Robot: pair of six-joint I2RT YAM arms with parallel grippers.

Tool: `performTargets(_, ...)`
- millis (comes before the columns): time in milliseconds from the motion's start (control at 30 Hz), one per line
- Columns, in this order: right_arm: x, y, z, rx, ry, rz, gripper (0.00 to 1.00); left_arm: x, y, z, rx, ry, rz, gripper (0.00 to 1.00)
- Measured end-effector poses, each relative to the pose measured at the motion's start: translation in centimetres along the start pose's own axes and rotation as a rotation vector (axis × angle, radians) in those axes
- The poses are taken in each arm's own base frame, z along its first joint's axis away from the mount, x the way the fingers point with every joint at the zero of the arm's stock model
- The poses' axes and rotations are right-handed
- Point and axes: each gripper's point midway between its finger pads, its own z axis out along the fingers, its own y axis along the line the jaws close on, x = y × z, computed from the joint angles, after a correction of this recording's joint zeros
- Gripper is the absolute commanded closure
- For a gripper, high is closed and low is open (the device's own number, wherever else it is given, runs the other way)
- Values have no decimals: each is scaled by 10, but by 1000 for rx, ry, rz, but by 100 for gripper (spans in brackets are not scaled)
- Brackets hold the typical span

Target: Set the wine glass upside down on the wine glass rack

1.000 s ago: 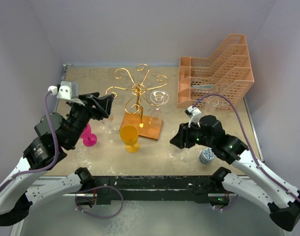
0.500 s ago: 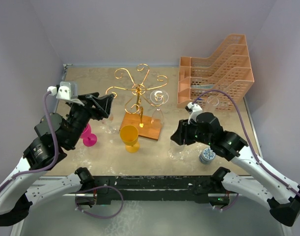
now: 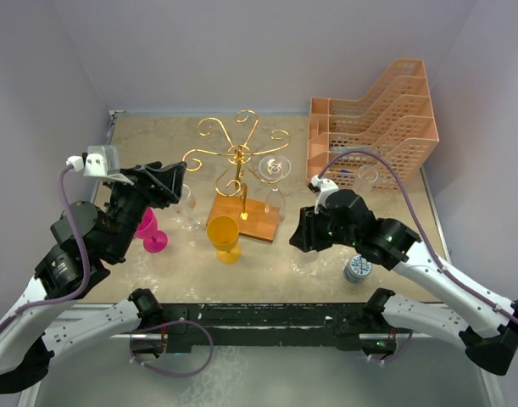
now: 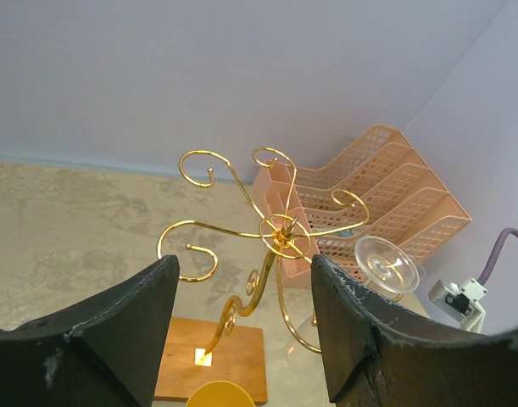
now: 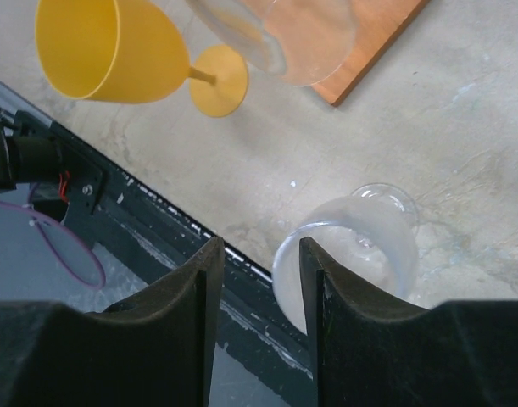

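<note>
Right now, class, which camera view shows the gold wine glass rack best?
The left wrist view: the wine glass rack stands large mid-frame, scrolled arms and central post sharp against the wall. The top external view shows all of it, smaller, from above. The right wrist view catches only a corner of its wooden base.

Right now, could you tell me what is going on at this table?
The right gripper, jaws open, is close beside a clear wine glass standing on the table, not yet gripping it. The left gripper hovers open beside the gold wine glass rack, where another clear glass hangs upside down. A yellow goblet and a pink goblet stand nearby.
</note>
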Motion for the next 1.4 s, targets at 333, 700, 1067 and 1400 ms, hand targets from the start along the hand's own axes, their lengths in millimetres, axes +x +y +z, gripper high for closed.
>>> performTargets(333,30,30,15,9,98,5,59,4,8,-2,-29,0,5,39)
performTargets(700,20,11,13,143,20,65,73,5,12,-6,-37,-2,-27,39)
performTargets(1067,5,2,2,158,-99,83,94,16,11,-6,-42,28,-69,39)
performTargets(1400,-4,-3,6,194,-148,110,100,26,15,-5,-56,51,-49,39)
